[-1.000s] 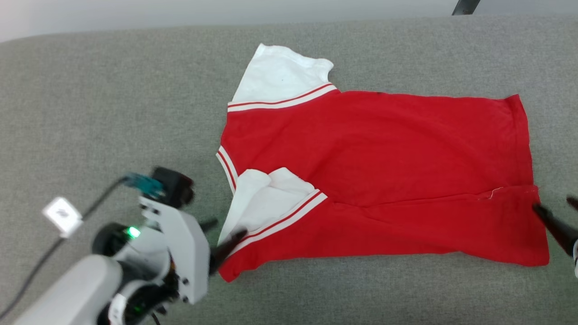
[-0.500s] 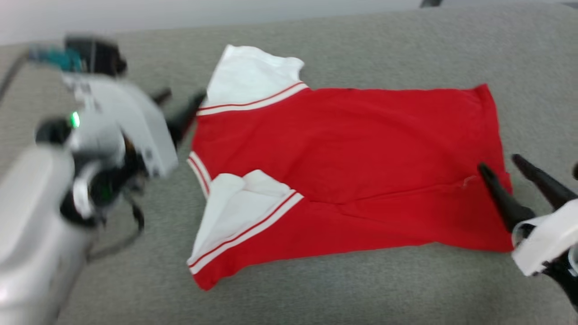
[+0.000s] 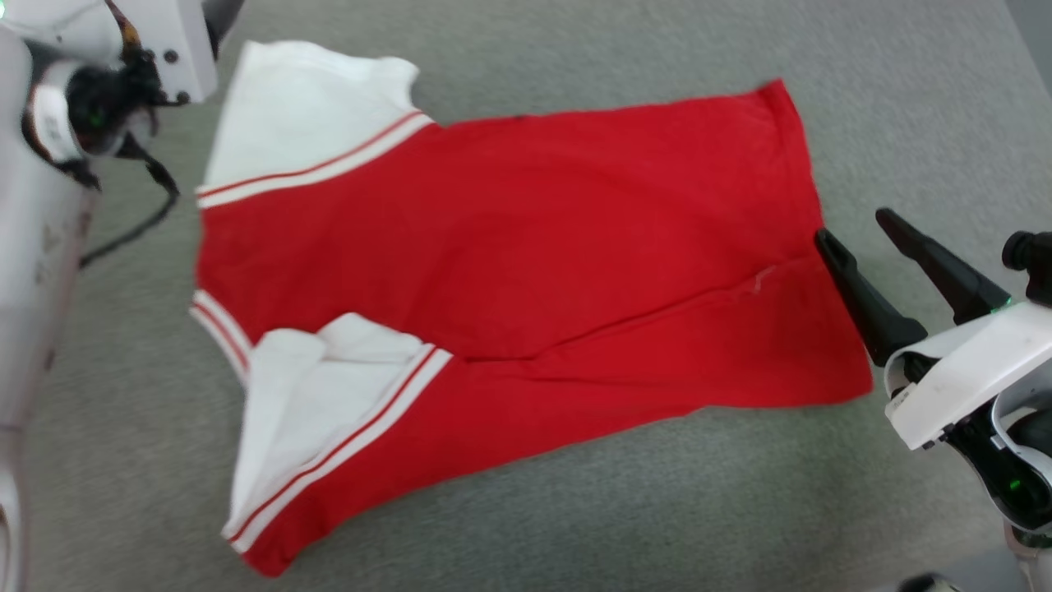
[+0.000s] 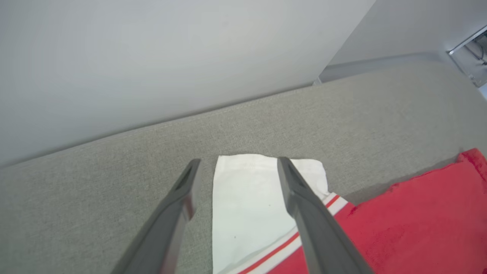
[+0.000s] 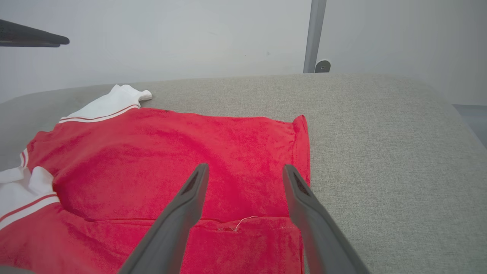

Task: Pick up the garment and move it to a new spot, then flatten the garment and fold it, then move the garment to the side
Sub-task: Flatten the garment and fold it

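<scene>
1. Garment position. The garment [image 3: 526, 247] lies spread across the centre of the head view on a grey upholstered surface [image 3: 575, 510], red back side up, so no lettering shows. The hem [image 3: 801, 164] is at the right of the frame and the collar end at the left. The far white sleeve [image 3: 304, 115] lies flat at the upper left. The near white sleeve [image 3: 320, 395] is crumpled at the lower left. A crease [image 3: 657, 345] runs along the lower part of the body, where a strip of fabric appears to be folded over.

2. Right hand [image 3: 853, 226]. At the right of the frame, its fingers are spread apart and empty. The tips are at the hem edge, and contact with the fabric cannot be confirmed.

3. Left hand [image 4: 238, 161]. In the left wrist view its fingers are spread apart and empty, straddling the far sleeve from above. The arm's wrist housing [image 3: 123, 49] is at the upper left of the head view.
</scene>
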